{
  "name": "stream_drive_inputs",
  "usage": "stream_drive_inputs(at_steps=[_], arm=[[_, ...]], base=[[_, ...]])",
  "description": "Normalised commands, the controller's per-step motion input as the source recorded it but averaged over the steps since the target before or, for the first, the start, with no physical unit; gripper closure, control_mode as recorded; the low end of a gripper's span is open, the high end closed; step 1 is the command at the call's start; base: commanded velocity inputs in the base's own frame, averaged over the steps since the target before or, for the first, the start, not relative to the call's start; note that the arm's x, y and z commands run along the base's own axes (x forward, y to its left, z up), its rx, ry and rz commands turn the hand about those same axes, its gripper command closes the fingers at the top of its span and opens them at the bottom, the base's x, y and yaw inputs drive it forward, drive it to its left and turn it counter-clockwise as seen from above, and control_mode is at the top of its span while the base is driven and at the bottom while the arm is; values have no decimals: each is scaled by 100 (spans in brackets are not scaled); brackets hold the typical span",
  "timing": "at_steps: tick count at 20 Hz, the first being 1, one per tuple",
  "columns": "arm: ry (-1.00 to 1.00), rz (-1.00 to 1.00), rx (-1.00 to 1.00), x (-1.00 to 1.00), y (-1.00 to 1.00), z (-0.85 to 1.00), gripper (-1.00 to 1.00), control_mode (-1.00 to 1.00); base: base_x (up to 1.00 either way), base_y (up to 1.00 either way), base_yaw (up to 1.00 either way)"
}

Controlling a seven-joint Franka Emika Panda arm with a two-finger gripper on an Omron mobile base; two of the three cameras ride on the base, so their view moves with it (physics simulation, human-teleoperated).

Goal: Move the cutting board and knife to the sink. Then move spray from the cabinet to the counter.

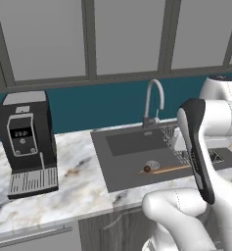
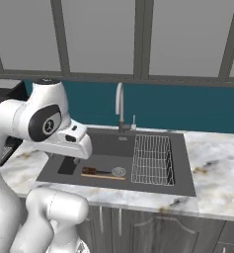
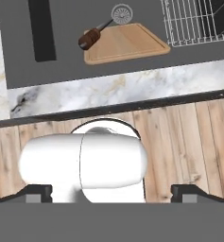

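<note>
Gripper (image 3: 111, 191) hangs near side, over the wood floor in front of the counter (image 3: 132, 85), fingers wide apart, holding nothing. Past the counter edge the cutting board (image 3: 125, 43) leans tilted in the sink (image 3: 19, 42), near edge up at the rim, near-left part of the basin, long axis running left-right along the near wall. Knife (image 3: 92, 35) rests w/ dark handle on the board's left end, blade angling off toward the drain, roughly left-right too. So 1st half looks done. Still left, by my read: spray from cabinet to counter; faucet (image 2: 119, 106) stands at far rim
</note>
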Motion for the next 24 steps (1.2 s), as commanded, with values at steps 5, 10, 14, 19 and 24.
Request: stream_drive_inputs(at_steps=[5,10,14,19,24], arm=[[-1,0,0,-3,0,-3,-100,-100],[0,0,0,0,0,0,-100,-100],[-1,-2,0,-1,0,0,-100,-100],[0,0,0,0,0,0,-100,100],[0,0,0,0,0,0,-100,100]], base=[[0,0,0],[0,0,0],[0,0,0],[-24,-16,-40],[-24,-46,-73]])
